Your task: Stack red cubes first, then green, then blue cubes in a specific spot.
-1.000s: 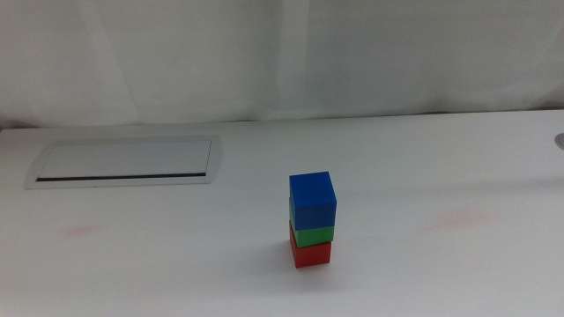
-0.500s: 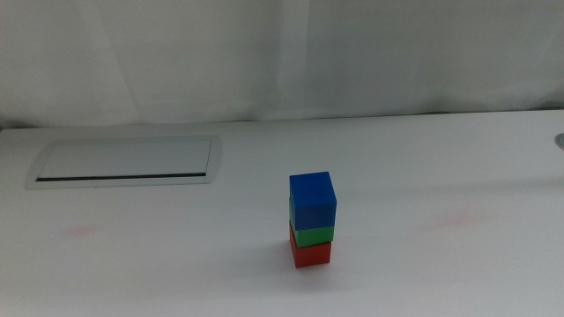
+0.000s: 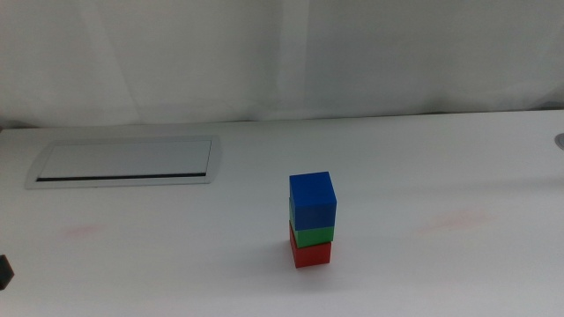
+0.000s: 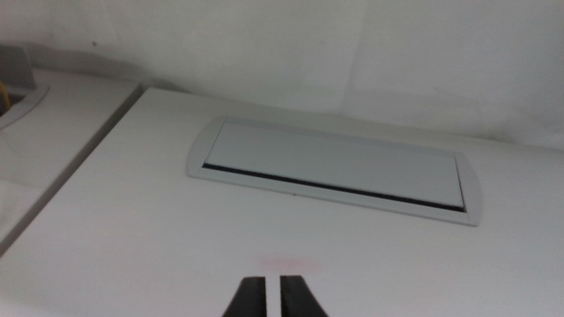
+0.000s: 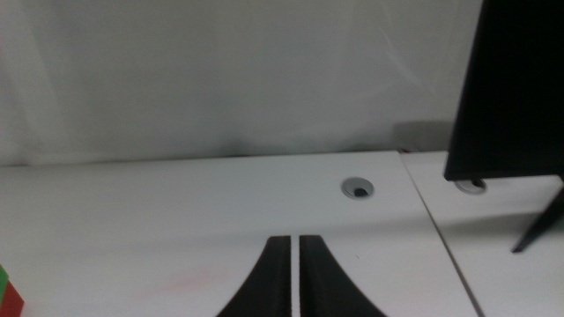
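The three cubes stand as one upright stack on the bare white tabletop in the middle view: red cube [image 3: 311, 254] at the bottom, green cube [image 3: 314, 234] on it, blue cube [image 3: 312, 199] on top. No gripper touches the stack. My left gripper [image 4: 273, 298] is shut and empty, well above the table near the grey-rimmed panel; a dark bit of it shows at the middle view's lower left edge [image 3: 4, 273]. My right gripper [image 5: 293, 264] is shut and empty, off to the right. The right wrist view catches slivers of the green cube [image 5: 3, 282] and the red cube [image 5: 9, 308].
A grey-rimmed rectangular panel [image 3: 123, 161] lies flush in the table at the back left and also shows in the left wrist view [image 4: 339, 167]. Faint pink smudges [image 3: 84, 232] mark the table. A round cable hole [image 5: 358, 187] and a dark monitor [image 5: 515, 88] are far right.
A dark bit of the left gripper has come into the middle view at its lower left edge. The stack has not moved.
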